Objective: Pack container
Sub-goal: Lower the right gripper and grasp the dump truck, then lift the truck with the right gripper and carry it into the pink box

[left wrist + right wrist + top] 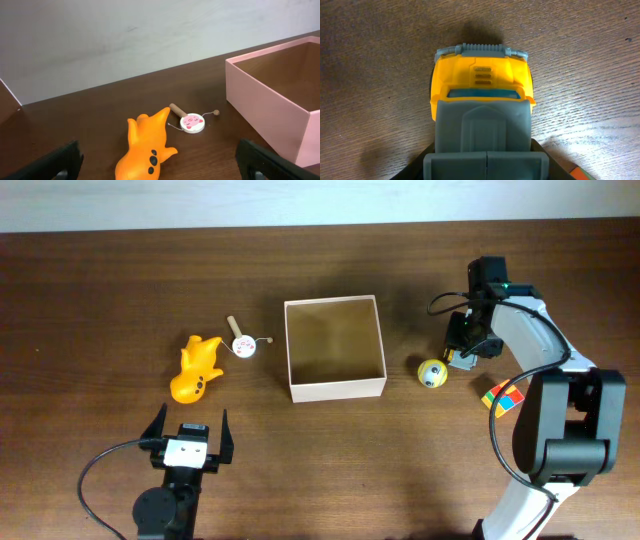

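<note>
- Risk 1: 1 yellow and grey plastic toy truck (482, 80) is sitting on its wheels on the dark wooden table (100, 300). A squeeze landing off-centre on its smooth sides is likely to be rolling or twisting it out from between the fingers.
- Risk 2: 1 small yellow ball with dark markings (432, 373) is lying just left of the truck, between it and the box. A low carry leftward is risking a knock that sets the ball rolling.
- Risk 3: a carry passing too low is risking a clip on the box's right wall, and light cardboard is likely to be sliding under such a push.
- Right gripper (462, 352): hanging straight over the truck at the right of the table, its 2 fingers standing partly apart on either side of the grey rear. Whether the pads are pressing the truck cannot be told, and the truck appears to be resting on the table.
- Left gripper (190, 428): waiting at the near left, spread fully wide, holding and touching nothing.
- Container (335, 388): 1 square, shallow, open-topped cardboard box, pink outside and tan inside, sitting at the table's centre and showing nothing inside.
- Other stock: 1 orange plastic toy animal (195, 368) and 1 white round rattle drum with a wooden handle (244, 345) are lying left of the box. 1 multi-coloured cube (503, 397) is lying at the near right.
</note>
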### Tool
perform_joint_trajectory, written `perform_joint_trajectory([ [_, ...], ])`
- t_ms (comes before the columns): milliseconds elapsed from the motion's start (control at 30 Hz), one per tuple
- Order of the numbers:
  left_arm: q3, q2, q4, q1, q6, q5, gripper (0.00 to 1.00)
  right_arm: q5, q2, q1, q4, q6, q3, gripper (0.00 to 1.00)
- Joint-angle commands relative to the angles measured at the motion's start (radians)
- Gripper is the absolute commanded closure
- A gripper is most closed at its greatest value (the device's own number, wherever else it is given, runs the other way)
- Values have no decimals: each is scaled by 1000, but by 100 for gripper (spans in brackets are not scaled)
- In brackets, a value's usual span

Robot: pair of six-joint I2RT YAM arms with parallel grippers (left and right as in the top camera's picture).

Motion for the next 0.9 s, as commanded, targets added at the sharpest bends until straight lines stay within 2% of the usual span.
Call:
perform_joint_trajectory([
  [0, -3, -8, -6, 4, 15, -3, 1, -21, 6, 5, -5, -11, 10, 57],
  [467, -3, -8, -6, 4, 15, -3, 1, -254, -53, 5, -229, -273, 303, 57],
  [567, -3, -8, -6, 4, 15, -3, 1, -389, -54, 5, -273, -344, 362, 57],
  [700, -3, -8, -6, 4, 15, -3, 1, -695, -58, 18, -315, -497, 397, 57],
  [867, -3, -8, -6, 4, 15, -3, 1, -921, -61, 75, -327, -583, 398, 57],
])
